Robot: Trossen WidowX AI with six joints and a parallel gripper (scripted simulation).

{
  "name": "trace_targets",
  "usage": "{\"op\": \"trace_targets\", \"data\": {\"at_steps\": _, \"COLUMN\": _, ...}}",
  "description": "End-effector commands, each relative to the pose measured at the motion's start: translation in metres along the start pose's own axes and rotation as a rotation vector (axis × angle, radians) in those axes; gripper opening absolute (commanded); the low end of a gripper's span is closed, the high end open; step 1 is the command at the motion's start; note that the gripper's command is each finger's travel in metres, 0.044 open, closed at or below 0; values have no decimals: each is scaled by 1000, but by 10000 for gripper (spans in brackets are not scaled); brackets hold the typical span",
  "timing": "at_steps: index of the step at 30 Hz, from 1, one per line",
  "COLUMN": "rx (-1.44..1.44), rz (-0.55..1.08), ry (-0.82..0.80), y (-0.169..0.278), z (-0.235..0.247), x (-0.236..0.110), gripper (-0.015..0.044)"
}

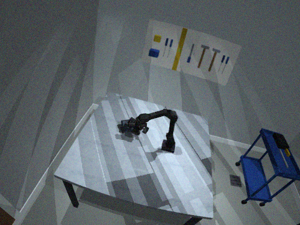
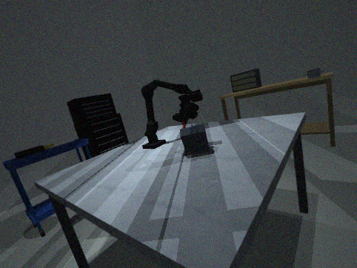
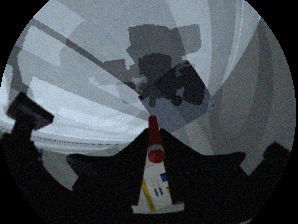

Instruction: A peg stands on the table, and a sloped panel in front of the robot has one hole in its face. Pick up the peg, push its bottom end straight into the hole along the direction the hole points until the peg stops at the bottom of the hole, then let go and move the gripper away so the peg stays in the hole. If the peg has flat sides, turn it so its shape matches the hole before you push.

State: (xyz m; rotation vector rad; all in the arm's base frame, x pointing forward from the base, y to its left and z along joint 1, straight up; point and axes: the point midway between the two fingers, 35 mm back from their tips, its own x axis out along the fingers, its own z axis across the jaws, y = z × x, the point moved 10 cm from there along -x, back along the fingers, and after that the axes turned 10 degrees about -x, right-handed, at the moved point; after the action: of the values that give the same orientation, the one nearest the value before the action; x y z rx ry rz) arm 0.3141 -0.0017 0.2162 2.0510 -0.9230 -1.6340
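Note:
My gripper (image 2: 186, 115) (image 1: 132, 127) (image 3: 154, 163) is shut on a slim red peg (image 2: 184, 122) (image 3: 156, 141) and holds it pointing down and forward. The peg's lower end hangs just above the top of the dark sloped panel (image 2: 195, 141) (image 3: 189, 86) (image 1: 124, 128), which stands on the table (image 1: 93, 161) (image 2: 222, 192) in front of the arm. In the wrist view the peg's tip points at the near edge of the panel's face. The light is dim, and I cannot make out the hole clearly. The peg is hidden in the top view.
The arm's base (image 1: 168, 145) (image 2: 152, 143) stands behind the panel. A blue cart (image 1: 267, 165) (image 2: 29, 163) is off the table to one side. A wooden bench (image 2: 281, 89) and a dark cabinet (image 2: 98, 124) stand beyond the table.

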Motion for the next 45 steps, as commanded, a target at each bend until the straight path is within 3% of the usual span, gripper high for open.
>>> {"op": "trace_targets", "data": {"at_steps": 1, "rx": -18, "rz": 13, "ry": 20, "y": -4, "z": 0, "x": -3, "gripper": 0}}
{"op": "trace_targets", "data": {"at_steps": 36, "rx": -128, "rz": 107, "ry": 193, "y": -40, "z": 9, "x": -37, "gripper": 0}}
{"op": "trace_targets", "data": {"at_steps": 45, "rx": -133, "rz": 110, "ry": 203, "y": -42, "z": 7, "x": -30, "gripper": 0}}
